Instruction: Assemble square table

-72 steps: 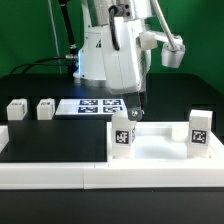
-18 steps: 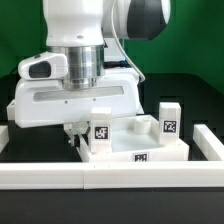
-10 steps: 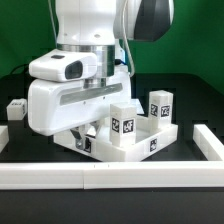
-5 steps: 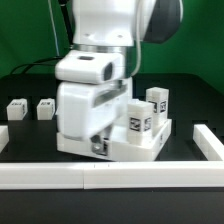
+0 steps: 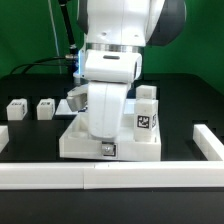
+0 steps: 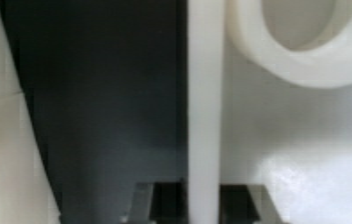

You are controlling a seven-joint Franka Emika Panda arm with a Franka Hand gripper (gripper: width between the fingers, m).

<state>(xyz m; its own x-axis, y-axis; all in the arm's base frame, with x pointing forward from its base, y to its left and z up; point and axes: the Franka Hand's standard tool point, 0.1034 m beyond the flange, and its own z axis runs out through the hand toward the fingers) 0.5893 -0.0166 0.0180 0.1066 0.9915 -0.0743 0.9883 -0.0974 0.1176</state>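
Pincer [image 6: 207,200] looks clamped on the raised edge of the square slab [image 5: 76,136], down low near the white wall [image 5: 40,176]. Two standing legs [image 5: 147,118] are already stuck into the slab on the exterior view's right. Two loose legs [image 5: 15,108] sit well away on the black table [image 5: 190,100], so about half looks left to do

Likely lab: robot arm [image 5: 115,50], green backdrop [image 5: 25,30]
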